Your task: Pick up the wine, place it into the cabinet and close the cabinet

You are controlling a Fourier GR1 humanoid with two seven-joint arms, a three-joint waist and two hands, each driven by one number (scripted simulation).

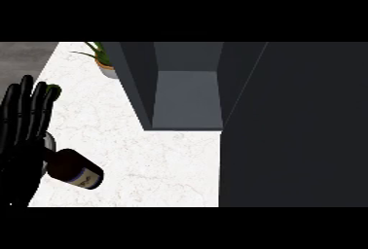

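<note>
1. where the view begins at its left edge, the left hand [25, 131] stands over the white marble table [158, 160], a black shape with its fingers [27, 92] straight and pointing up the picture, spread a little and curled round nothing.
2. just beside that hand, at its lower right, the wine [75, 169] stands upright on the table, a dark bottle with a pale label near its lower right end; its neck end runs toward the palm and is hidden there, so whether bottle and hand touch cannot be told.
3. a small green thing [54, 89] peeks out behind the fingertips, too hidden to name.
4. further right, near the top of the table, a potted plant [104, 61] with thin green leaves sits in a pale pot, just beside the cabinet's left wall.
5. the cabinet [187, 97] comes next, dark grey, standing open, with its lighter grey inside floor in view between two side walls; the wine is well apart from it, down and to the left.
6. at the right, the cabinet door [295, 126] fills the view from top to bottom as one dark flat panel, swung out over the table.
7. the right hand shows nowhere in the view.
</note>
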